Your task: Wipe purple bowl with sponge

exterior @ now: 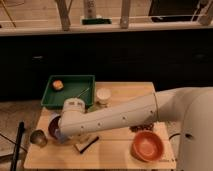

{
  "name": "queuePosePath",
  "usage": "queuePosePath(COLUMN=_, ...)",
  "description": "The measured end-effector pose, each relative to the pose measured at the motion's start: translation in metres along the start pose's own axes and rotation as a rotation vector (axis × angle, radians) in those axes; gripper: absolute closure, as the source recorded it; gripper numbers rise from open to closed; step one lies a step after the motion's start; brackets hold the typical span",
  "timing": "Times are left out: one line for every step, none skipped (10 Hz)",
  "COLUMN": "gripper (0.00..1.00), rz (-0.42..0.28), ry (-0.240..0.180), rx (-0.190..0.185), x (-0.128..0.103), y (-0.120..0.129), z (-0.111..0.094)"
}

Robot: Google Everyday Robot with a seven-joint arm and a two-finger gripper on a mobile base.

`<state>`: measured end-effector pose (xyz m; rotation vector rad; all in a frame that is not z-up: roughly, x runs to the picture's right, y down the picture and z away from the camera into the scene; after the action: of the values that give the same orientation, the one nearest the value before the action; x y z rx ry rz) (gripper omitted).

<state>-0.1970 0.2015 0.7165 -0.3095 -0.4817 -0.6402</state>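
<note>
Gripper: the two-finger gripper [62, 131] on the white arm sits low at the near-left of the wooden table [115, 152], right at the bowl. The wrist hides it, so parted or closed can't be told.
Bowl: the small glossy dark purple round bowl [52, 125] is near-left, mouth up, and half covered by the arm.
Sponge: a sliver of the small pale blue pad [59, 135] shows at the bowl under the gripper. Its long axis is unreadable.
Neighbours: the small metallic grey cup [38, 137] is just left of the bowl. The orange-red bowl [146, 146] is well apart, near-right.
</note>
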Motion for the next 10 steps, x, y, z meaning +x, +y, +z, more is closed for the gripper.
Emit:
queuePosePath(gripper=1.00, rz=-0.005, ry=0.000, rx=-0.015, x=0.000, y=-0.003, z=0.004)
queuePosePath(gripper=1.00, rz=-0.009, ry=-0.001, rx=-0.028, x=-0.001, y=-0.005, z=0.008)
queuePosePath(gripper=1.00, rz=-0.016, ry=-0.002, rx=-0.041, x=-0.002, y=-0.008, z=0.013)
queuePosePath(gripper=1.00, rz=-0.023, ry=-0.005, rx=-0.054, x=-0.004, y=-0.012, z=0.017)
queuePosePath(gripper=1.00, rz=-0.027, ry=-0.006, rx=-0.070, x=-0.004, y=-0.015, z=0.021)
queuePosePath(gripper=1.00, rz=-0.028, ry=-0.002, rx=-0.076, x=-0.001, y=-0.017, z=0.022)
queuePosePath(gripper=1.00, rz=-0.028, ry=0.001, rx=-0.090, x=0.003, y=-0.020, z=0.023)
queuePosePath(gripper=1.00, rz=-0.032, ry=0.008, rx=-0.104, x=0.008, y=-0.024, z=0.023)
queuePosePath(gripper=1.00, rz=-0.034, ry=0.018, rx=-0.117, x=0.016, y=-0.030, z=0.022)
queuePosePath(gripper=1.00, rz=-0.030, ry=0.025, rx=-0.131, x=0.023, y=-0.033, z=0.022)
